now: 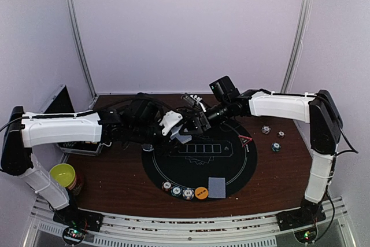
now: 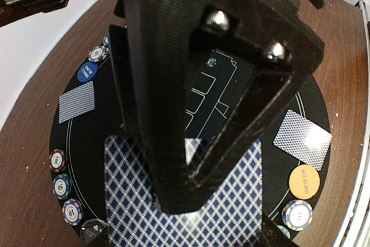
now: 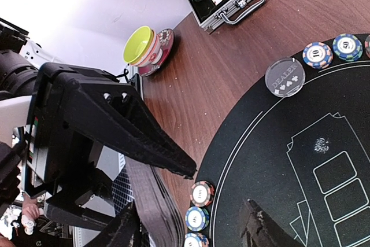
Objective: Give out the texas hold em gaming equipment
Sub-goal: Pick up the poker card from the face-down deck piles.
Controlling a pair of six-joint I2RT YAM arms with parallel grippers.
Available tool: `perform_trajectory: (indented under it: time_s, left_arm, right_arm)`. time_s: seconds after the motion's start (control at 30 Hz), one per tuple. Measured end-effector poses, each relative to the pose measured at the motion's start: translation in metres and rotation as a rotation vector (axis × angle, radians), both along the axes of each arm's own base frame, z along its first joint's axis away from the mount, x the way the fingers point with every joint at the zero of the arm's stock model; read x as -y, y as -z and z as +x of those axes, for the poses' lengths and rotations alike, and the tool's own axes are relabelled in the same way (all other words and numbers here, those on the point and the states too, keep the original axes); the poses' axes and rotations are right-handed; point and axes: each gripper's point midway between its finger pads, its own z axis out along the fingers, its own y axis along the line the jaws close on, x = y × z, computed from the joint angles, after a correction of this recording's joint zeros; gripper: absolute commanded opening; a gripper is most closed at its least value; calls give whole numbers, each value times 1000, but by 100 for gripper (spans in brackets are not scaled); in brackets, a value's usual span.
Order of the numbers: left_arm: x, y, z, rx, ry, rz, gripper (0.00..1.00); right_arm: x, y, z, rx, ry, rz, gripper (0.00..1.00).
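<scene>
Left gripper (image 2: 191, 201) clamps the deck of cards, the right gripper (image 1: 199, 121) open beside it above the mat (image 1: 231, 172).

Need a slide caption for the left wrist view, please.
Left tool holding a blue diamond-backed deck of cards above the round black poker mat, with chips and blind buttons along its rim.

Chips (image 1: 177, 191) lie left of card (image 1: 217, 187) on mat (image 1: 243, 169).
</scene>
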Motion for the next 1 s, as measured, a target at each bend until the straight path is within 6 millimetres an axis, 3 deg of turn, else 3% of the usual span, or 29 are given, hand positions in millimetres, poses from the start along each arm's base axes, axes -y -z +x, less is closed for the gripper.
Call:
perform_trajectory:
  time_s: [0.17, 0.4, 1.0]
  left_arm:
    - [0, 0, 0, -1, -1, 2, 59]
    - [-2, 3, -1, -5, -2, 9, 59]
    - [-6, 9, -1, -9, -12, 34, 59]
  right_arm:
    - [-6, 4, -4, -22, -16, 3, 59]
    - [-10, 7, -6, -26, -26, 3, 49]
    - [-1, 7, 6, -7, -2, 0, 33]
